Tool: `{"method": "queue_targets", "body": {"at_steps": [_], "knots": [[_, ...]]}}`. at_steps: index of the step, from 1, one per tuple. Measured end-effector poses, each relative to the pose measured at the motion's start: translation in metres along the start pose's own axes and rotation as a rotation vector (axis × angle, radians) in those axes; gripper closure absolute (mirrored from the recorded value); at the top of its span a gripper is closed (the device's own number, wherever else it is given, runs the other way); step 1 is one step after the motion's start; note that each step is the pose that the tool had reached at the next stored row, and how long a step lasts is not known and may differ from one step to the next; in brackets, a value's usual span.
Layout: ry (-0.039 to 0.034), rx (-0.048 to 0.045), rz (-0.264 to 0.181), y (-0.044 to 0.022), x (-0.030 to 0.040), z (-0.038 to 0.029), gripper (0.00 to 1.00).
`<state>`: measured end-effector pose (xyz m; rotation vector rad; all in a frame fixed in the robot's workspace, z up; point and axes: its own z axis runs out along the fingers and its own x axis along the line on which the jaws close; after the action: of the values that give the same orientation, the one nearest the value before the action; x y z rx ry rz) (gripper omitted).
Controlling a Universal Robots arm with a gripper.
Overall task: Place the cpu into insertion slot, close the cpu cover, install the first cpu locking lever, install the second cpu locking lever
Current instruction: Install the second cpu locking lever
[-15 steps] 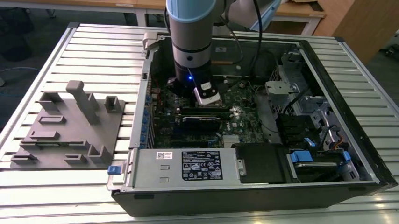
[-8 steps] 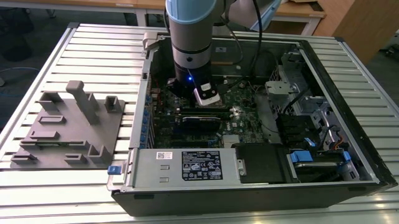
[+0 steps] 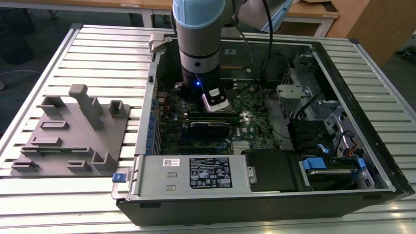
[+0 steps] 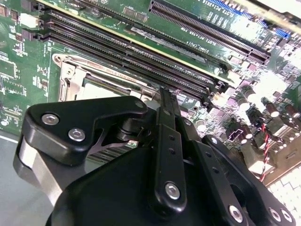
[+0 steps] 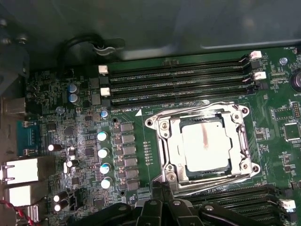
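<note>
In the insertion slot (image 5: 204, 147), the cpu (image 5: 207, 145) sits seated under the closed cpu cover (image 5: 165, 141) — lever-locking stage, I judge. The gripper (image 4: 165, 101) hovers with fingers pressed together, empty — next needs precise lever contact.

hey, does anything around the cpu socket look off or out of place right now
One thing stands out: in the first wrist view the cpu has a reddish streak down its silvery top. Otherwise it sits square in the socket, with the cpu cover framing it evenly. The gripper is beside the socket.
</note>
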<state>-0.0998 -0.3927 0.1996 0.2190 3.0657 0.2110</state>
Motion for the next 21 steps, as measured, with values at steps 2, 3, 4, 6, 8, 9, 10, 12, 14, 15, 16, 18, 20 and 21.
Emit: {"method": "queue_targets", "body": {"at_steps": [2,3,4,6,8,9,10,12,14,15,16,18,20,21], "knots": [[0.0002,-0.0006,0.000,-0.0001,0.0001,0.0005,0.90],[0.0003,-0.0013,0.000,-0.0002,0.0001,0.0008,0.90],[0.0004,-0.0022,0.000,-0.0002,0.0002,0.0011,0.90],[0.0011,-0.0068,0.000,-0.0003,0.0001,0.0013,0.90],[0.0019,-0.0127,0.001,-0.0003,0.0002,0.0016,0.90],[0.0022,-0.0153,0.001,-0.0003,0.0002,0.0017,0.90],[0.0025,-0.0180,0.001,-0.0003,0.0002,0.0017,0.90],[0.0033,-0.0244,0.002,-0.0003,0.0004,0.0021,0.90],[0.0040,-0.0293,0.002,-0.0005,0.0010,0.0025,0.90],[0.0043,-0.0315,0.002,-0.0006,0.0014,0.0027,0.90],[0.0045,-0.0335,0.002,-0.0007,0.0020,0.0030,0.90],[0.0048,-0.0363,0.003,-0.0009,0.0031,0.0034,0.90],[0.0051,-0.0391,0.003,-0.0012,0.0044,0.0038,0.90],[0.0053,-0.0403,0.003,-0.0013,0.0050,0.0039,0.90]]}}
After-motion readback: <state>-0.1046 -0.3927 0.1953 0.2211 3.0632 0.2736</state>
